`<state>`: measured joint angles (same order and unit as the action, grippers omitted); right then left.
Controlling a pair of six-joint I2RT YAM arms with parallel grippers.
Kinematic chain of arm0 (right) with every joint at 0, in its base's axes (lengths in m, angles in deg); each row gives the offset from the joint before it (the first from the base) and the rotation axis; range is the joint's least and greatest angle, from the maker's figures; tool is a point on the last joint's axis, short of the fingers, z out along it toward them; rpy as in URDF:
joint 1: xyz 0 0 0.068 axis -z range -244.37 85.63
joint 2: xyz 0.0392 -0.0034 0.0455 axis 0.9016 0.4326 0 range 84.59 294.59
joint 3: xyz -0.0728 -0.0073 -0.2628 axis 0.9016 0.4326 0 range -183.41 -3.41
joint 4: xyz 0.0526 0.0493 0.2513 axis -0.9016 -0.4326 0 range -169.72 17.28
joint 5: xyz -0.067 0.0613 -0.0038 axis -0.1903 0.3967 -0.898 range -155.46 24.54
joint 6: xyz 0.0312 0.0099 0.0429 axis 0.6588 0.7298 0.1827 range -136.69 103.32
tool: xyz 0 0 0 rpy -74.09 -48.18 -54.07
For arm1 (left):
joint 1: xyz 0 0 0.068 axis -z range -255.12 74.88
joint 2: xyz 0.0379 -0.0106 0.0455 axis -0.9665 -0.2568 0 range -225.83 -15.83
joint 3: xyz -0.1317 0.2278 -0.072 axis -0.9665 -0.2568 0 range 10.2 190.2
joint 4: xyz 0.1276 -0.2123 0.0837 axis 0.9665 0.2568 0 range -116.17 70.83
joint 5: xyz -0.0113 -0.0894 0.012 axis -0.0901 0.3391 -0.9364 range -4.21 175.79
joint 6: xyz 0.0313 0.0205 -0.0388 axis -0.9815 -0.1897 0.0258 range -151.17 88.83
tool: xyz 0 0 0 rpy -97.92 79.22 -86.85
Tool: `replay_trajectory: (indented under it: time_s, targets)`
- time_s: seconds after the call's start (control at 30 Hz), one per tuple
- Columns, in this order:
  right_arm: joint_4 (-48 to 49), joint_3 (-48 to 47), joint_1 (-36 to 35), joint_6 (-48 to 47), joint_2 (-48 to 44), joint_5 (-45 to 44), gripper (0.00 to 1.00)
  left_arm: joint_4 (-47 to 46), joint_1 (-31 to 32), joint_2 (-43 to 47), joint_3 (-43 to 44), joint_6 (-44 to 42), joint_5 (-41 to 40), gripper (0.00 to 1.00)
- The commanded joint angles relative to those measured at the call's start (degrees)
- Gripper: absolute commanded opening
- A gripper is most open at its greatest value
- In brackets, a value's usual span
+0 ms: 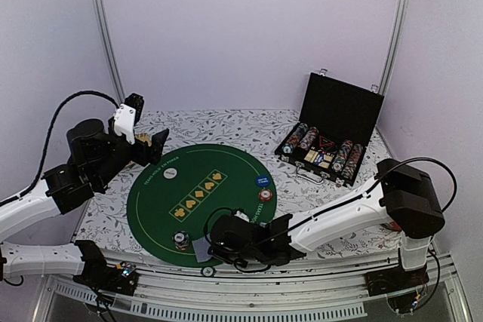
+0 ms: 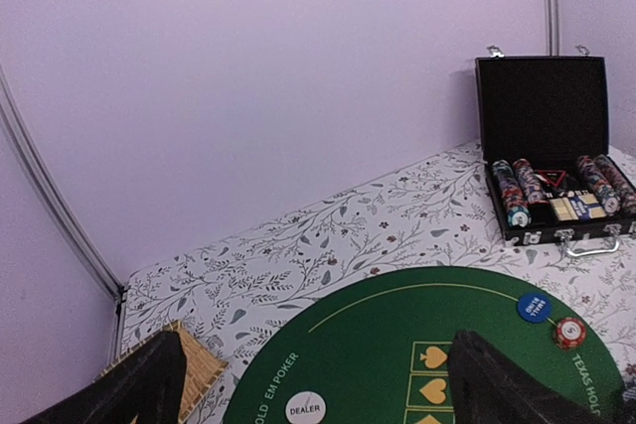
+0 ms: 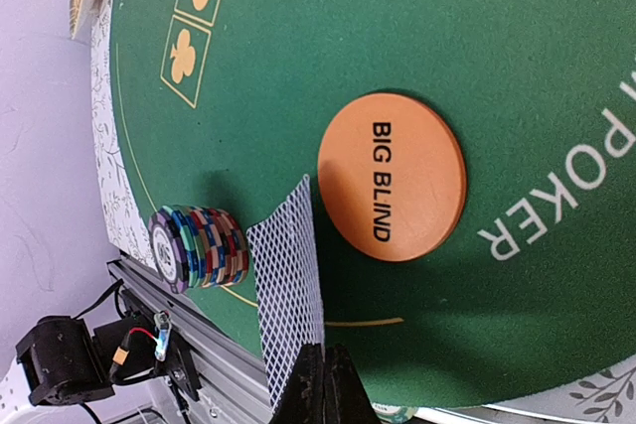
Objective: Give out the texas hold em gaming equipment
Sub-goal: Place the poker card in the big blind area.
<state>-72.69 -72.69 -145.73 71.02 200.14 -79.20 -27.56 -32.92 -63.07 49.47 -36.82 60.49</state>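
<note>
At near edge of green poker mat (image 1: 226, 160), pinching a patterned-back playing card (image 3: 286, 285) in the tightly closed right gripper (image 3: 323, 372), beside a striped chip stack (image 3: 199, 245) and orange BIG BLIND button (image 3: 391, 178); farther back, holding left gripper (image 2: 316, 345) spread wide above the mat's far-left rim, open chip case (image 1: 343, 103) beyond

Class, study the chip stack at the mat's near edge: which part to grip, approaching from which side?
Grip the chip stack across its round sides, low down, descending from above. It stands upright as a short column, so opposite sides are probably the only firm hold.
</note>
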Motion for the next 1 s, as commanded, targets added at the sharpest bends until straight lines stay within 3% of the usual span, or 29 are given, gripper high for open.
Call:
replay_trajectory:
  time_s: [0.0,0.17,0.37,0.6,0.8,0.9,0.97]
  targets:
    - [0.6,-1.6,0.1,0.7,1.4,-2.1,0.03,-0.4,-0.8,0.5,-0.4,0.7,0.8,0.94]
    - [1.1,-0.6,0.2,0.5,0.4,-2.3,0.23,-0.4,-0.8,0.3,-0.5,0.7,1.1,0.94]
    - [2.7,-0.5,0.2,-0.5,-0.3,-1.0,0.29,-0.2,-0.8,-0.2,-0.4,0.6,1.8,0.94]
    - [-0.5,1.1,0.1,-3.0,-4.0,-4.0,0.5,0.0,-0.7,-0.4,-0.4,0.6,2.7,0.94]
    - [-7.4,-5.4,0.1,-21.3,-7.8,-4.4,0.71,0.3,-0.7,-0.7,-0.2,0.6,3.3,0.94]
    - [-16.8,-7.9,0.1,-29.6,-12.1,-5.5,0.98,0.3,-0.7,-0.8,-0.3,0.6,4.1,0.94]
    - [-24.3,-6.1,0.5,-33.3,-16.6,-6.4,0.99,0.5,-0.7,-1.1,-0.2,0.6,5.2,0.93]
